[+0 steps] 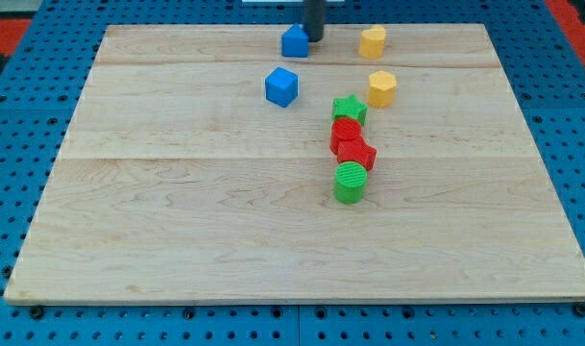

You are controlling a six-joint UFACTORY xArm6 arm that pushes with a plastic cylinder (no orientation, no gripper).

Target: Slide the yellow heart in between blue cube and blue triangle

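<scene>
Looking over the scene: we are seeing a wooden board (177, 240) lying on a blue pegboard (13, 106), with eight blocks on it.
Containers: we are finding no bin or tray; the board alone is carrying all the blocks.
Blue count: two, a blue triangle (294, 42) near the view's top edge and a blue cube (281, 86) lying below it, apart from it.
Yellow count: two, a yellow heart (373, 42) near the view's top and a yellow hexagon (381, 88) below it.
Green count: two, a green star (349, 110) and a green cylinder (350, 183).
Red count: two red blocks (350, 142) sitting pressed together between the star and the cylinder; we are not making out their shapes.
Our tip: our tip (313, 39) is standing just beside the blue triangle, on its right in the view, seemingly touching it.
Claw state: we are carrying no claw, only a rod, so nothing is being grasped.
Task block: the yellow heart is lying to the view's right of our tip, apart from it, at about the same height in the view.
</scene>
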